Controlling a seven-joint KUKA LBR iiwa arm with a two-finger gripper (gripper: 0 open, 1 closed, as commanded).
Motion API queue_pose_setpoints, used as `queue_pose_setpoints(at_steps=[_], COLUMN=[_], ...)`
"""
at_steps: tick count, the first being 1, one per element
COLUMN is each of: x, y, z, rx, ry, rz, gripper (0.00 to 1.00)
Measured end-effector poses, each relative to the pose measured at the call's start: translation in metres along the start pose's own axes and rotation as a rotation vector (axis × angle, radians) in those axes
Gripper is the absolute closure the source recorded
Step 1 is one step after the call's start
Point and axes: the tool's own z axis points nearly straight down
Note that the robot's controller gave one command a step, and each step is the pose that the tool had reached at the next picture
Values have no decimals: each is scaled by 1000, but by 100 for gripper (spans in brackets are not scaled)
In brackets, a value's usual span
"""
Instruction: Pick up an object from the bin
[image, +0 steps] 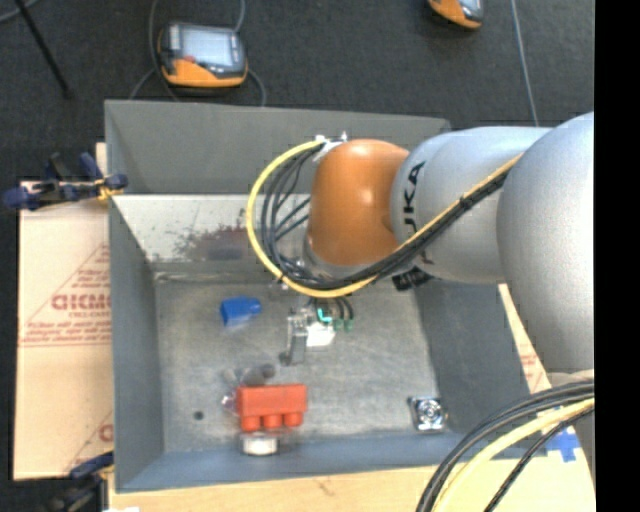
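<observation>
Objects lie scattered on the floor of the grey bin (130, 330). A small blue piece (238, 312) sits left of centre. A red block (272, 402) lies near the wall at the bottom of the view, with a white round cap (260, 446) touching its lower edge. A shiny metal part (428, 412) rests in the lower right corner. The pincer (297, 345) hangs low over the middle of the floor, between the blue piece and the red block and apart from both. I cannot tell whether it is open or closed, or whether it has hold of anything. The orange wrist cover (355, 205) hides its upper part.
</observation>
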Motion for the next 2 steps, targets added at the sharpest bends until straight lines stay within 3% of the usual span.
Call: queue_pose_setpoints(at_steps=[1, 2], x=[-9, -10], y=[46, 45], z=[56, 53], rx=[-3, -3], ry=[-18, -18], rz=[26, 29], gripper=[0, 100])
